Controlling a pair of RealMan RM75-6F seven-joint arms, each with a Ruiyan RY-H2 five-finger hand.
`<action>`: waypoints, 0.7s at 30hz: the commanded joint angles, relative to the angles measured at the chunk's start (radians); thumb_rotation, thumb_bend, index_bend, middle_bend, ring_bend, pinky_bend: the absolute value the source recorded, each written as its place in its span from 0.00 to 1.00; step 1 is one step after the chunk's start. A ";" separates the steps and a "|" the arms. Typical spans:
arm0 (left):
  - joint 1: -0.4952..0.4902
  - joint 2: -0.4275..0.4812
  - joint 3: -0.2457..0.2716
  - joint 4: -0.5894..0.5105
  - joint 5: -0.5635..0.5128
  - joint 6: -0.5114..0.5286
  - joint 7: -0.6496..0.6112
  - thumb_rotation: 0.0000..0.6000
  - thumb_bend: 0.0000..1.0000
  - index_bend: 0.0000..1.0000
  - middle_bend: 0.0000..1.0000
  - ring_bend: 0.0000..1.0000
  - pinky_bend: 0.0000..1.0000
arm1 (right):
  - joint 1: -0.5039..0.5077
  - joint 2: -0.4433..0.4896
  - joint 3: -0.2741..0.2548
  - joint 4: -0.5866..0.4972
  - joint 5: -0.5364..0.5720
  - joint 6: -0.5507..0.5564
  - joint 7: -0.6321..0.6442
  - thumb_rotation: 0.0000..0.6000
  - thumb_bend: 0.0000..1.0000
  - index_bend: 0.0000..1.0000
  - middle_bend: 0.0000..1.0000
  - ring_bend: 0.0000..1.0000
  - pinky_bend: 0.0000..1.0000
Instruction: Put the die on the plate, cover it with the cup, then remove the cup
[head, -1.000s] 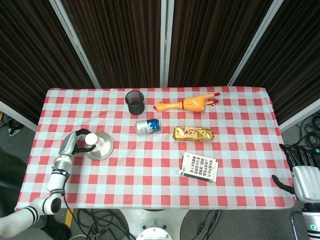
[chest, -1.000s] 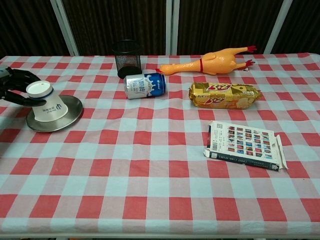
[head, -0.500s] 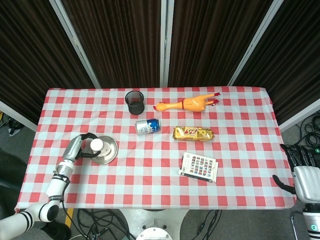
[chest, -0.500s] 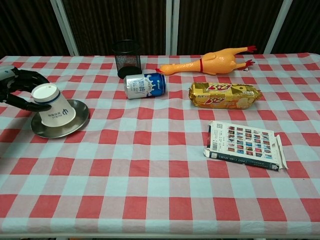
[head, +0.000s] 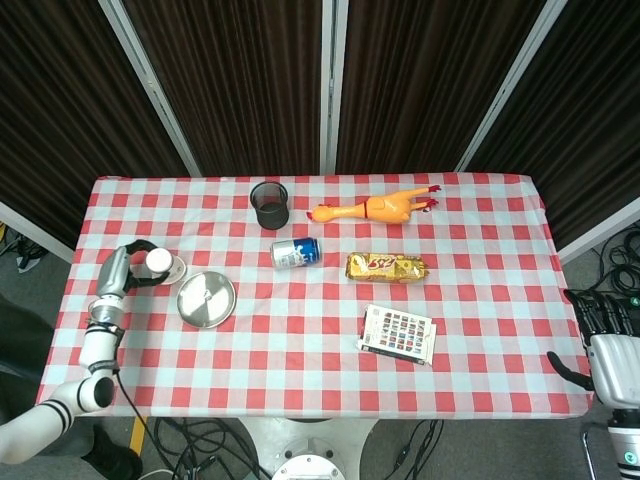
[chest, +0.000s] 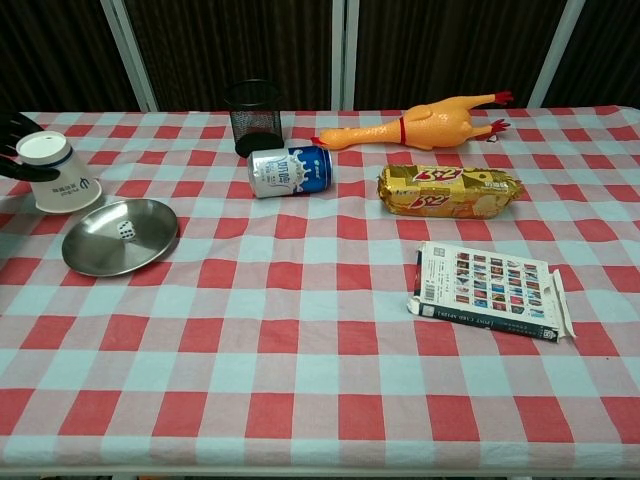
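Your left hand (head: 128, 266) has carried the paper cup (chest: 60, 178) off the steel plate (chest: 100, 250), where it sat upside down half a second ago. The cup now stands mouth-down on the checked surface (chest: 320, 330) just beside the plate's far left edge. Your fingers (chest: 18, 127) wrap the cup's upper part, so you hold it yet; whether its rim rests fully on the cloth cannot be told from either view.

With the cup gone, the die (chest: 124, 231) shows in the chest view as a small white cube lying inside the plate, near its middle. In the head view it is too small to make out.

That puts the task close to its end, by this reading: die on the plate, covered, uncovered. What remains is for you to let the cup go and draw the arm clear.

Your right hand (head: 603, 330) hangs off the right edge of the surface, fingers apart and holding nothing, well away from the snack packet (chest: 448, 190) and the book (chest: 490, 290).
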 joint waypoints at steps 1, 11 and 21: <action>-0.025 -0.053 -0.022 0.078 -0.031 -0.028 0.009 1.00 0.26 0.52 0.37 0.23 0.16 | -0.002 0.000 0.000 0.001 0.000 0.003 0.001 1.00 0.14 0.09 0.16 0.00 0.03; 0.006 -0.036 0.001 0.077 0.034 0.070 0.034 1.00 0.19 0.19 0.14 0.07 0.11 | -0.001 -0.003 0.004 0.015 0.007 -0.001 0.018 1.00 0.14 0.09 0.16 0.00 0.03; 0.174 0.192 0.079 -0.230 0.120 0.379 0.327 1.00 0.19 0.20 0.14 0.07 0.10 | 0.008 -0.017 0.013 0.086 0.049 -0.045 0.115 1.00 0.14 0.09 0.16 0.00 0.03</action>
